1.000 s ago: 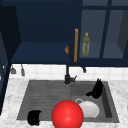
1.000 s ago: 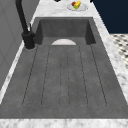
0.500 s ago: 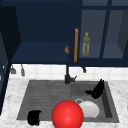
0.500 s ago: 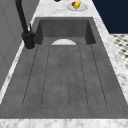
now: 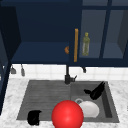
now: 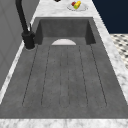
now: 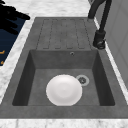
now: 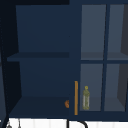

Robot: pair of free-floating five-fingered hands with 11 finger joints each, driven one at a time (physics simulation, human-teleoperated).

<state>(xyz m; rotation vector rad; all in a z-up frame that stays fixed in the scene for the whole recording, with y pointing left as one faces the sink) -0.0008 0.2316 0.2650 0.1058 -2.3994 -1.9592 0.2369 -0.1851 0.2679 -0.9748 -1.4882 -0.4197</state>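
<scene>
My right hand [image 5: 96, 91] hangs over the sink's [image 5: 27, 100] basin, near its back right corner, fingers stretched out long and holding nothing, just above and behind the white plate [image 5: 88, 109] that lies flat on the basin floor beside the drain [image 7: 82, 80]. My left hand [image 5: 34, 117] sits at the front left corner of the drainboard with its fingers curled in and nothing between them. A red ball [image 5: 67, 115] floats in front of the camera, seen between the left hand and the plate, and overlaps the plate's left edge. Set against the pictures of a second ago and half a second ago, only my right hand has shifted: my left hand, the plate and the ball are where they were, so by my reading the reach toward the plate is under way and not yet a grasp. The black faucet [image 5: 67, 76] stands at the back edge. Above, in the open wall cabinet [image 8: 42, 57], a green bottle [image 8: 86, 98] stands on the lower shelf beside the orange door handle [image 8: 76, 98].
</scene>
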